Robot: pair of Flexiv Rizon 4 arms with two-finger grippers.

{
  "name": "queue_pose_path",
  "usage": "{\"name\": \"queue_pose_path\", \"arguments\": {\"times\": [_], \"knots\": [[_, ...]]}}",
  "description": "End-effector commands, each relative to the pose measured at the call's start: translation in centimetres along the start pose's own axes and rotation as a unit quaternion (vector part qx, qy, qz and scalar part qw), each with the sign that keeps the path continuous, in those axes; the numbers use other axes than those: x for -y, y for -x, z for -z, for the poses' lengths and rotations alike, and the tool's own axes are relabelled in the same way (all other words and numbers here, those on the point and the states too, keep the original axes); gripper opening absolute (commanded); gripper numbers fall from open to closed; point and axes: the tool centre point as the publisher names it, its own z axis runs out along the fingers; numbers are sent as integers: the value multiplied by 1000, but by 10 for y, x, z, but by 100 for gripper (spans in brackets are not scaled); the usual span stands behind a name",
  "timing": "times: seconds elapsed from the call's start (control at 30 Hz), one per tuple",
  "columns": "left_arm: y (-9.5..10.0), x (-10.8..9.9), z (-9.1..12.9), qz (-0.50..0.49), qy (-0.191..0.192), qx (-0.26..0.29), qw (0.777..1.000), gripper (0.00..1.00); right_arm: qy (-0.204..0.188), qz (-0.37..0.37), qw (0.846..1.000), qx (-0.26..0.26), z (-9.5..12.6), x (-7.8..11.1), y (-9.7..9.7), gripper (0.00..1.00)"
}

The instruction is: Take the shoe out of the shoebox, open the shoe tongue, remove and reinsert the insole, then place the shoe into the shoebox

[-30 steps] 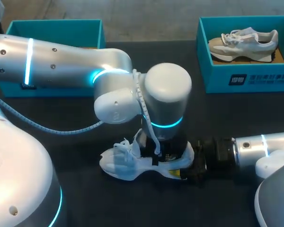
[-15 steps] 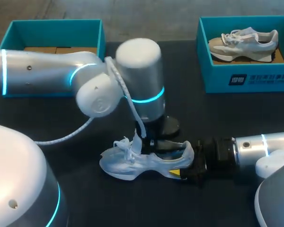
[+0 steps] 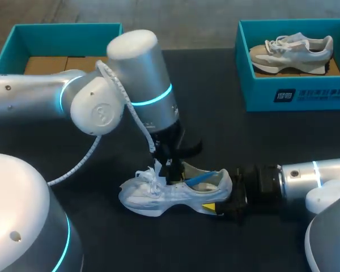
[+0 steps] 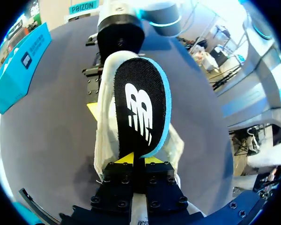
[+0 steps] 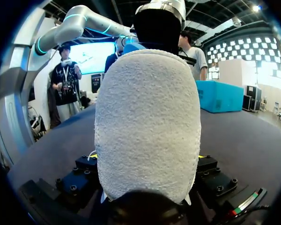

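Two grippers hold one white shoe on the dark table.

The shoe (image 3: 158, 195) lies near the middle of the table (image 3: 260, 136), well apart from both blue boxes. The left gripper (image 4: 139, 159) pinches the black insole (image 4: 140, 108), which sticks up out of the shoe. The right gripper (image 5: 146, 156) squeezes the heel. The left box (image 3: 68, 31) holds brown cardboard (image 3: 62, 61). The right box (image 3: 294, 93) holds another shoe (image 3: 292, 50).
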Motion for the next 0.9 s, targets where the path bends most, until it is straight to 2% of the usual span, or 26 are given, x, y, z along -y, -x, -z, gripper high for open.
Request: {"name": "queue_pose_path", "arguments": {"times": [0.03,0.33,0.43,0.5,0.57,0.67,0.9], "knots": [[2,-3,2,-8,-37,-14,999,0,-1,0,1000,1,0,0,-1,0],[6,6,3,-11,-40,-22,999,0,-1,0,1000,1,0,0,-1,0],[9,9,4,-9,-38,-22,999,18,-1,0,1000,1,0,0,-1,0],[11,11,4,-7,-33,-19,999,34,-1,0,1000,1,0,0,-1,0],[12,12,4,-6,-31,-16,999,42,-1,0,1000,1,0,0,-1,0],[9,14,7,-7,-33,-7,999,47,-1,0,1000,1,0,0,-1,0],[1,19,19,-12,-31,38,999,48,-1,0,1000,1,0,0,-1,0]]}}
